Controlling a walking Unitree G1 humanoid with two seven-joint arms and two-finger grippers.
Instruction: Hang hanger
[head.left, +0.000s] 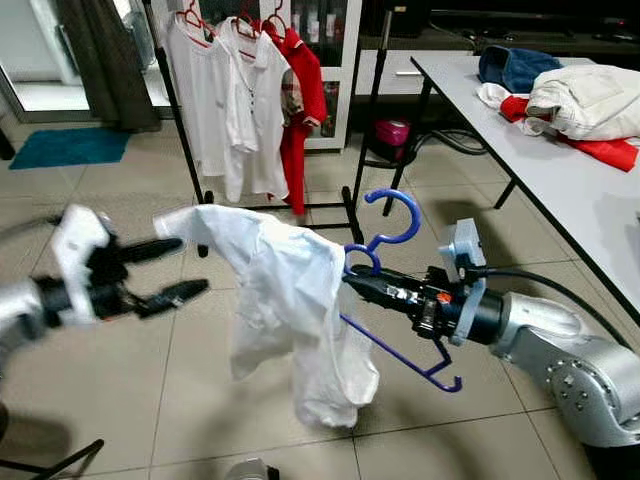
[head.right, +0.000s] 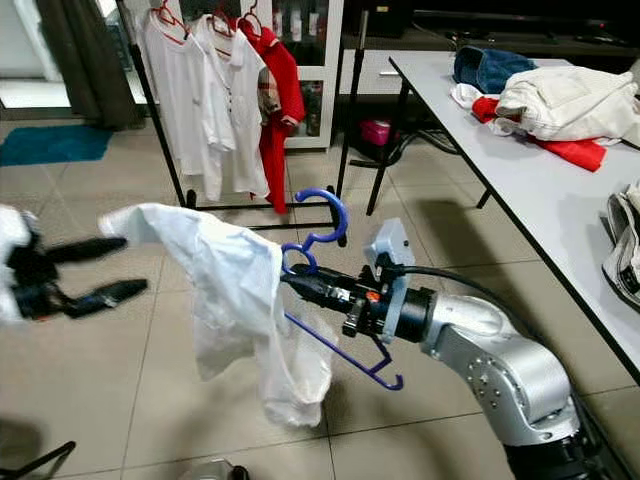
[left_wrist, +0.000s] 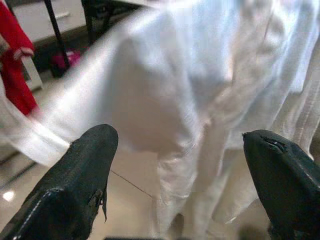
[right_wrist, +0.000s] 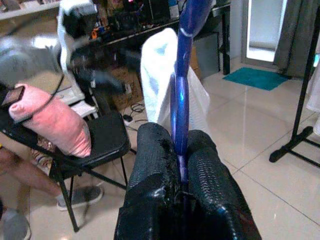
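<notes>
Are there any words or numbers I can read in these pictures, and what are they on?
None can be read. The white shirt, the blue hanger held in the right gripper, the clothes on the rack and the clothes on the table show no writing. The left gripper bears no label.

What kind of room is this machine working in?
Probably a home laundry or workroom: a black garment rack hung with white and red shirts, a long table piled with clothes, tiled floor. The right claw grips a blue hanger.
</notes>
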